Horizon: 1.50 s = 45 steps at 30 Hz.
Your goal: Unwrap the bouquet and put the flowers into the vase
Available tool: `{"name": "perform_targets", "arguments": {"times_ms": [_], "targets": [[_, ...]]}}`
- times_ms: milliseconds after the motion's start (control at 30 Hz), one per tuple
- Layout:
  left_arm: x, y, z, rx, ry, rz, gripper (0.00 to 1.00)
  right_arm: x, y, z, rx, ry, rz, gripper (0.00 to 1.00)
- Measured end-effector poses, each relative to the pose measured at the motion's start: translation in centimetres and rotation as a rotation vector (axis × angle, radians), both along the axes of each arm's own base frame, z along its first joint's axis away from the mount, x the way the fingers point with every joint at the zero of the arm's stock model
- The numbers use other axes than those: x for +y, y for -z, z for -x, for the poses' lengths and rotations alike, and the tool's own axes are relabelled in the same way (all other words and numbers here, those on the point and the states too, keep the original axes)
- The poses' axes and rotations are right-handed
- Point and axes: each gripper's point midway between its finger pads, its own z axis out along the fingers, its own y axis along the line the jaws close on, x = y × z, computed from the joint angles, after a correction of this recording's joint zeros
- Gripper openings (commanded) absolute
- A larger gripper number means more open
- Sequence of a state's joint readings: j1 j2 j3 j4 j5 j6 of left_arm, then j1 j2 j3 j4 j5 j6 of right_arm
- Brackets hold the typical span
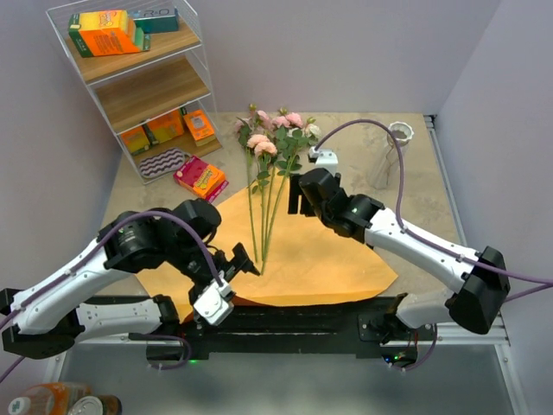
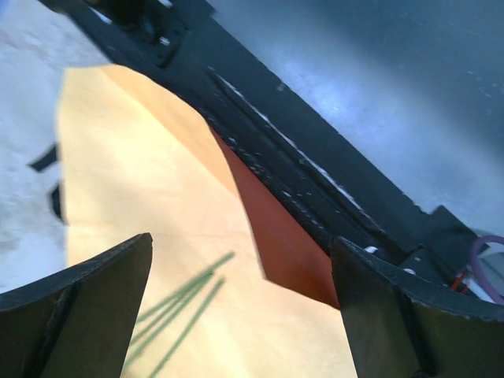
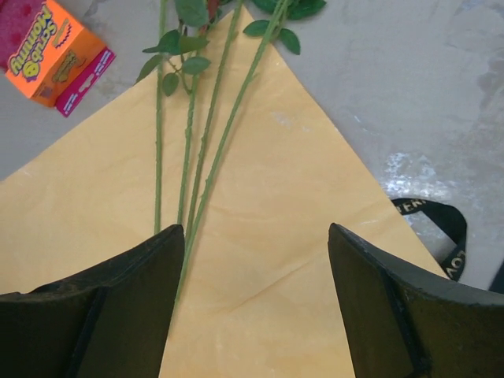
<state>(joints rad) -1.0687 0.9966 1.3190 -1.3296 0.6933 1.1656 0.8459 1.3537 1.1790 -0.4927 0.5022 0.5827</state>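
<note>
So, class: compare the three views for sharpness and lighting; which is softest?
Left wrist view: softest, flower stems and paper smeared. Right wrist view: crisp, print on the orange box readable, fingers dark. Top view: evenly lit, only soft shadows.

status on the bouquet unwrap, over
Left gripper and right gripper open, empty. Orange wrapping paper spread open, pink and cream long-stemmed flowers lying on it. Clear glass vase holds no flowers. Black ribbon beside paper.

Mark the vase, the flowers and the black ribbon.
vase (image 1: 386,166): top external view, on its clear glass body.
flowers (image 1: 259,141): top external view, on a pink bloom.
black ribbon (image 3: 413,208): right wrist view, on the loop's upper band.
</note>
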Motion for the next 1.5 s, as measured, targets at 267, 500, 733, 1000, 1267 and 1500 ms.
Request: {"name": "perform_targets", "arguments": {"times_ms": [267,500,733,1000,1267,1500], "targets": [[-1.5,-7.0,-0.4,-0.048,-0.020,0.172,0.99,6.6,5.7,10.0,0.086,-0.335,0.021,0.67],[-3.6,-9.9,-4.1,-0.046,-0.272,0.244,0.99,7.9,6.6,18.6,0.134,-0.517,-0.063,0.63],[-3.3,-10.8,-14.6,-0.029,-0.737,0.293,0.99,7.7,6.3,27.1,0.211,-0.688,-0.148,0.61],[0.1,-4.7,-24.5,0.122,-1.140,0.165,0.99,4.5,6.0,28.3,0.233,-0.686,-0.097,0.76],[2.3,3.8,-28.2,0.217,-1.349,-0.051,0.99,4.1,-2.6,11.1,-0.006,-0.188,-0.093,0.67],[6.6,7.6,-29.6,0.285,-1.546,-0.072,0.99,1.8,2.8,-4.0,0.048,0.071,0.039,0.63]]}}
